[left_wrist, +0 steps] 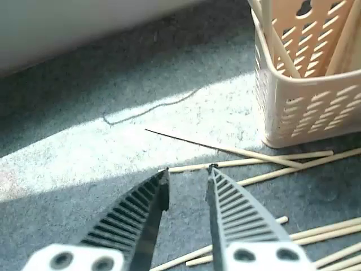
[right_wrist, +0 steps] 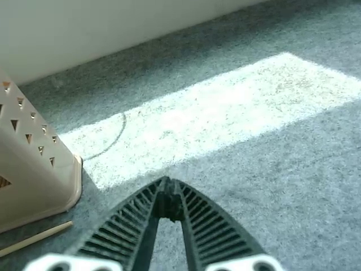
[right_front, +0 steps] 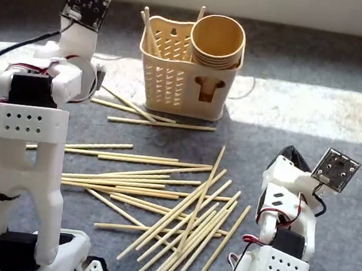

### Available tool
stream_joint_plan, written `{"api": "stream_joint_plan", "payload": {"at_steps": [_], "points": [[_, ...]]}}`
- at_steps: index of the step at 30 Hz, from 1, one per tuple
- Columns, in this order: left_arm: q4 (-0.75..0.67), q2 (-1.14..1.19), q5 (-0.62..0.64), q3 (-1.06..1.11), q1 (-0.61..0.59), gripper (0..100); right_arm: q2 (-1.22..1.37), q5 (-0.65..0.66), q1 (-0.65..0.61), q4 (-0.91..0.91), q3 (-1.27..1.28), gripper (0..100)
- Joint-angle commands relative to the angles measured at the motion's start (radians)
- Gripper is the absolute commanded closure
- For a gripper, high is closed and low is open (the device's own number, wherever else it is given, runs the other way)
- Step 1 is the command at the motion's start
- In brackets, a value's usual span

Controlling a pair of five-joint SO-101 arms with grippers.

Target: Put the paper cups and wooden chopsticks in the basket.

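Light, stiff, roll-prone wooden chopsticks (right_front: 161,124) likely suit a mid-length pinch; left gripper (left_wrist: 188,180) stands parted, right gripper (right_wrist: 169,191) clenched empty.

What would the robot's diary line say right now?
cups: in basket | chopsticks: mostly on carpet | left gripper: open, empty | right gripper: shut, empty

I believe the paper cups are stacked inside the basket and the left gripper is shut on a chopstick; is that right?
Not quite: the left gripper is open and empty, as the left wrist view shows. The paper cups are stacked inside the basket.
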Motion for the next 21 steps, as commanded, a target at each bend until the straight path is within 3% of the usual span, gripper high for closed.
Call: {"api": "stream_joint_plan", "payload": {"at_steps": [1, 11, 21], "points": [[0.046, -0.035, -0.170, 0.047, -0.010, 89, -0.008, -0.003, -0.012, -0.027, -0.005, 99.2], [0.043, -0.019, -0.514, 0.367, 0.030, 89, -0.008, -0.003, -0.012, -0.027, -0.005, 99.2], [0.049, 0.334, -0.535, 0.332, 0.163, 89, -0.008, -0.003, -0.012, -0.027, -0.005, 99.2]]}}
